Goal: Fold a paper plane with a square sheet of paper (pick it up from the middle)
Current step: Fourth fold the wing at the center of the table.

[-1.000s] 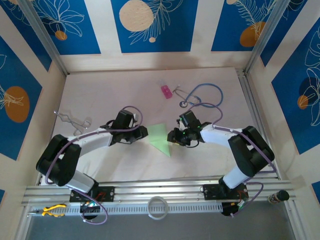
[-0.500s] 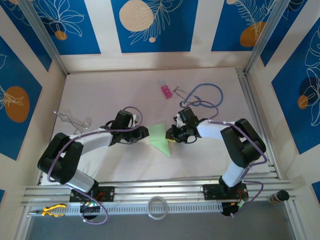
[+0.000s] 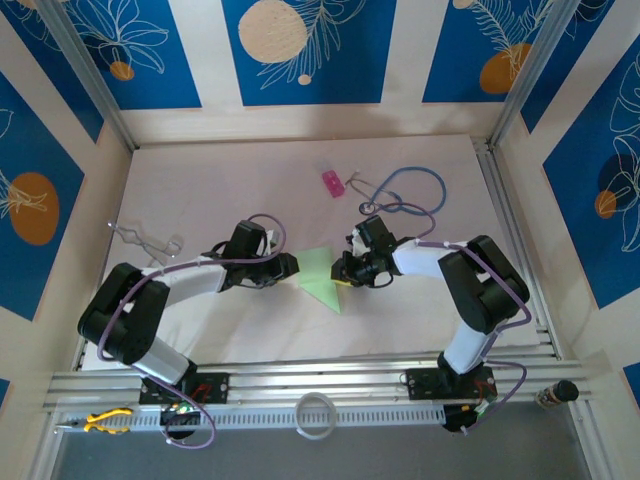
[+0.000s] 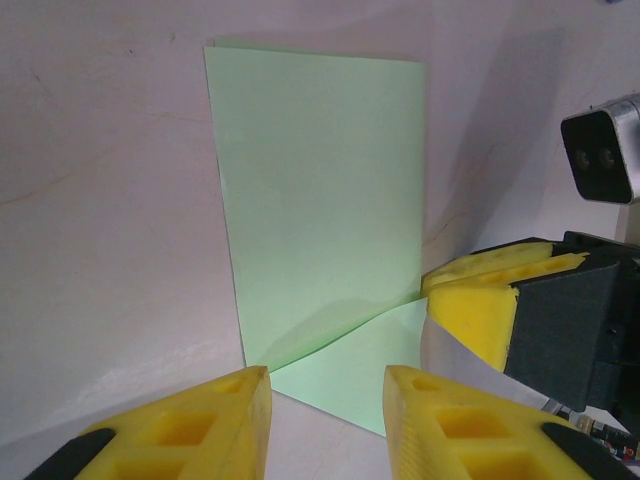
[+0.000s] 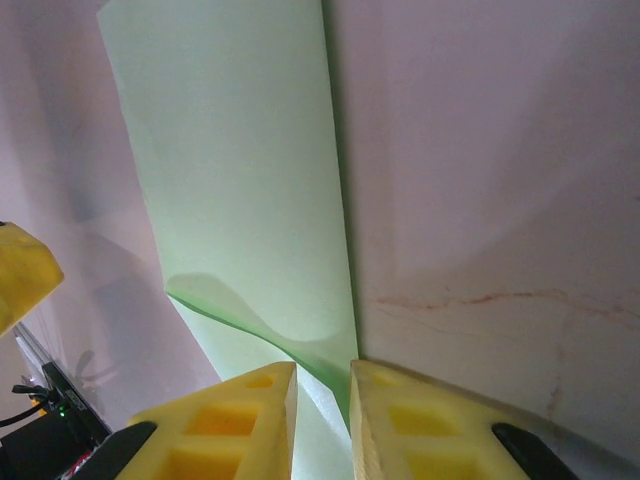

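The square sheet of paper (image 3: 320, 275) is light green and lies mid-table, folded into a long rectangle (image 4: 320, 200), not a pointed paper plane. One corner is turned up into a triangular flap (image 4: 370, 350). My right gripper (image 3: 342, 274) is at the sheet's right side. In the right wrist view its jaws (image 5: 322, 385) are closing on the curled edge of that flap (image 5: 300, 350). My left gripper (image 3: 292, 266) rests at the sheet's left tip. It is open (image 4: 328, 385), its fingers straddling the corner without touching it. One yellow finger (image 4: 480, 300) of the right gripper shows in the left wrist view.
A small pink block (image 3: 332, 183) and a blue stethoscope (image 3: 400, 195) lie at the back, behind the right arm. Metal forceps (image 3: 145, 240) lie at the far left. A white ring (image 3: 316, 415) and yellow pliers (image 3: 105, 420) sit on the front rail.
The right gripper has slid left onto the sheet's edge and narrowed its jaws on the flap. The left gripper has stayed almost still.
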You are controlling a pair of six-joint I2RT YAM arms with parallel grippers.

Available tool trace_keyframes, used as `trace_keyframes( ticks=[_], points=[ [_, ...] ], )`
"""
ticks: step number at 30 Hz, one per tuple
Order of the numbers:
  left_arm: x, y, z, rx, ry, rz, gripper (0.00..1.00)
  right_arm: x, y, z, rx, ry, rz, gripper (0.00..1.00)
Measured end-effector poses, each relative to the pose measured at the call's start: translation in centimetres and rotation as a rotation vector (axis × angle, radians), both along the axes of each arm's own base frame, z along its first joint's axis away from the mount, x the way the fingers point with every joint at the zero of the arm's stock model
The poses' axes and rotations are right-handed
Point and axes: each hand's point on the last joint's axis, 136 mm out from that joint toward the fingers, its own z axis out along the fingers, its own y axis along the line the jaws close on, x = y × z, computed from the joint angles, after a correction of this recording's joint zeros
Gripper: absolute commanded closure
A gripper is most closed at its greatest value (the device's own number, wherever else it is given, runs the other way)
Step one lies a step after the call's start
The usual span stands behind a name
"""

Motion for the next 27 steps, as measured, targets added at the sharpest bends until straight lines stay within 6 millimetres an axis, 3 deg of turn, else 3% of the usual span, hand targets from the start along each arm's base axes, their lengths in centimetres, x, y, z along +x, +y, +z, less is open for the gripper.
trace_keyframes(
  ticks=[17, 27],
  points=[
    [-0.4, 0.0, -0.8, 0.001, 0.027, -0.002, 0.65, 0.0, 0.1, -0.4, -0.001, 0.0, 0.011, 0.93],
    [-0.5, 0.1, -0.9, 0.006, 0.034, -0.001, 0.64, 0.3, 0.4, 1.2, 0.034, -0.042, 0.012, 0.95]
  ],
)
